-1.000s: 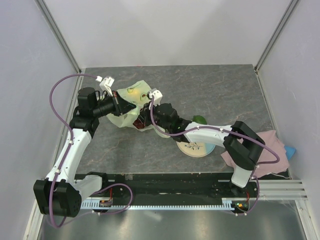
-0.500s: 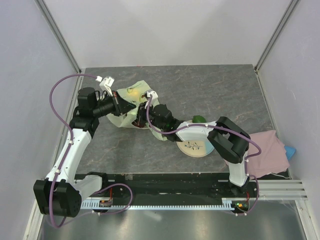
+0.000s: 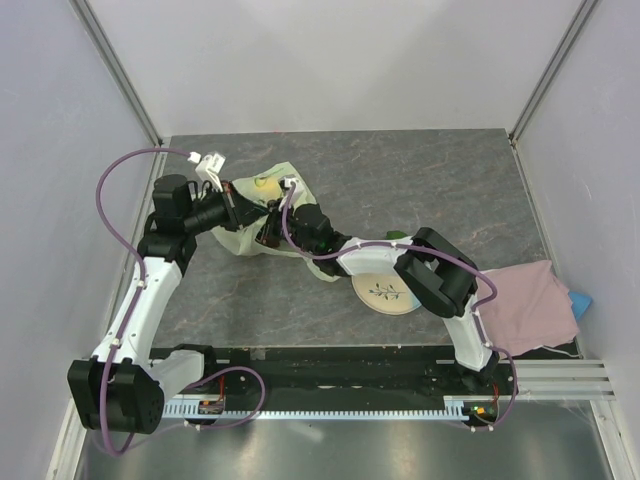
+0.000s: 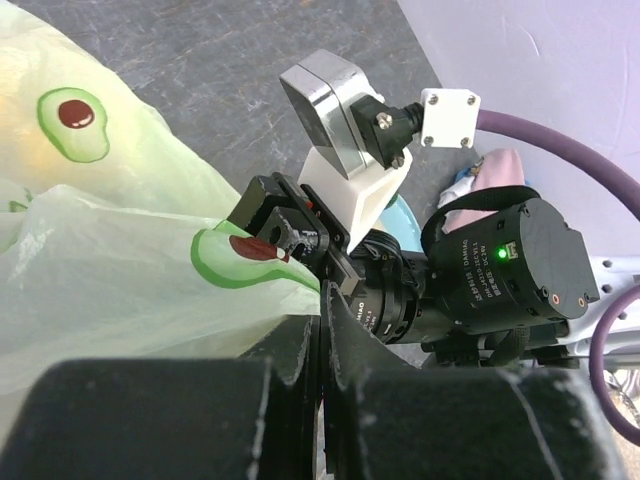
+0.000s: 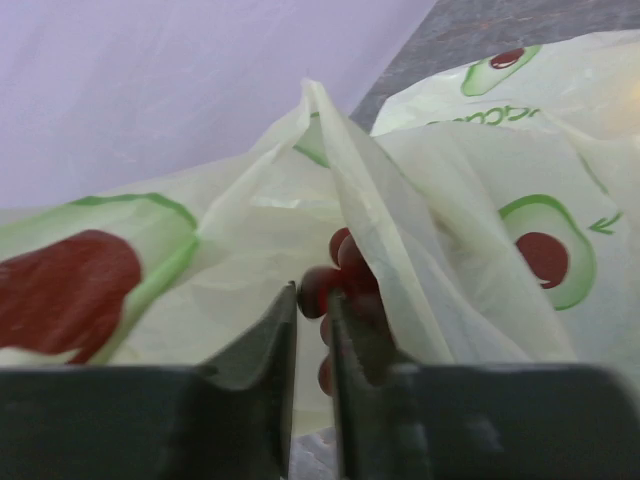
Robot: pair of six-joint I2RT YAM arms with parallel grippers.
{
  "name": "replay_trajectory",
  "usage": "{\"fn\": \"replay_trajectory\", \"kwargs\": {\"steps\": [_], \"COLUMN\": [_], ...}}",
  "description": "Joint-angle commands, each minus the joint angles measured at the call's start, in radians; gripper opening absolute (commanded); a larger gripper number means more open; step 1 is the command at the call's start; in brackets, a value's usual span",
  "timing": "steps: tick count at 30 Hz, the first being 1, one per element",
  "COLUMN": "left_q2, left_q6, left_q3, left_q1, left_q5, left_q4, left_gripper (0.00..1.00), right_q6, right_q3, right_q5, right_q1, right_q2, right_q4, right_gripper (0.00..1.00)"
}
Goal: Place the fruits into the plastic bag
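The pale green plastic bag [image 3: 262, 192] with avocado prints lies at the table's back left. My left gripper [image 3: 243, 210] is shut on its rim, and the film [image 4: 150, 280] runs in between the closed fingers [image 4: 322, 312]. My right gripper [image 3: 268, 232] reaches into the bag's mouth. Its narrow jaws [image 5: 313, 298] pinch the dark red grape bunch [image 5: 345, 262] at the tips, with bag film all round it. A yellow-orange fruit [image 3: 266, 182] glows through the bag. A green avocado [image 3: 398, 237] peeks out behind the right forearm.
A cream-and-blue plate [image 3: 385, 295] with a sprig sits under the right forearm. A pink cloth [image 3: 525, 305] over a blue thing [image 3: 581, 300] lies at the right edge. The right arm's wrist camera [image 4: 345, 110] sits close in front of the left gripper.
The right arm has stretched further left, carrying the grapes into the bag's mouth, and its elbow has folded inward. The left arm keeps holding the rim in the same place.
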State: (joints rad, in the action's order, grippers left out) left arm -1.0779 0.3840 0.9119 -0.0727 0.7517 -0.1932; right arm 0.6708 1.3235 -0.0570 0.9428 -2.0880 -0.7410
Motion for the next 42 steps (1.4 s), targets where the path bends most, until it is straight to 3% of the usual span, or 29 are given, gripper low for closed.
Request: {"fn": "replay_trajectory", "kwargs": {"steps": [1,3,6,14,24,27,28,33,36,42], "left_q2": [0.016,0.015,0.015,0.019,0.021,0.019,0.021,0.016,0.015,0.013], "left_q6": [0.009,0.007,0.006,0.001,-0.004,-0.008,-0.010,-0.010,-0.010,-0.011], "left_q3": [0.028,0.030,0.027,0.031,0.033,0.035,0.033,0.033,0.033,0.031], "left_q1": [-0.006,-0.006,-0.006,-0.001,0.017,0.027,0.031,0.040,0.045,0.050], "left_q5": [0.035,0.037,0.035,0.021,0.003,-0.005,-0.006,-0.006,-0.006,-0.011], "left_q4": [0.021,0.021,0.024,0.015,0.006,0.003,0.003,0.000,0.001,0.001], "left_gripper": [0.01,0.02,0.01,0.02,0.01,0.02,0.02,0.02,0.02,0.02], "right_q6": [0.006,-0.003,-0.023,-0.042,-0.123,-0.220,-0.252,-0.411,-0.460,-0.497], "right_q3": [0.034,0.020,0.008,-0.110,-0.405,-0.441,-0.437,-0.327,-0.311,-0.333], "right_q5": [0.036,0.028,0.013,-0.024,-0.234,-0.196,-0.160,0.233,0.284,0.298], "right_q1": [-0.006,-0.006,-0.007,-0.006,-0.001,0.001,-0.001,-0.002,-0.002,-0.006], "right_q2": [0.014,0.025,0.046,0.146,0.464,0.589,0.618,0.701,0.697,0.628], "right_q4": [0.043,0.038,0.038,0.052,0.055,0.230,0.370,0.919,1.011,1.028], "right_gripper": [0.35,0.50,0.64,0.70,0.73,0.74,0.74,0.75,0.75,0.74]}}
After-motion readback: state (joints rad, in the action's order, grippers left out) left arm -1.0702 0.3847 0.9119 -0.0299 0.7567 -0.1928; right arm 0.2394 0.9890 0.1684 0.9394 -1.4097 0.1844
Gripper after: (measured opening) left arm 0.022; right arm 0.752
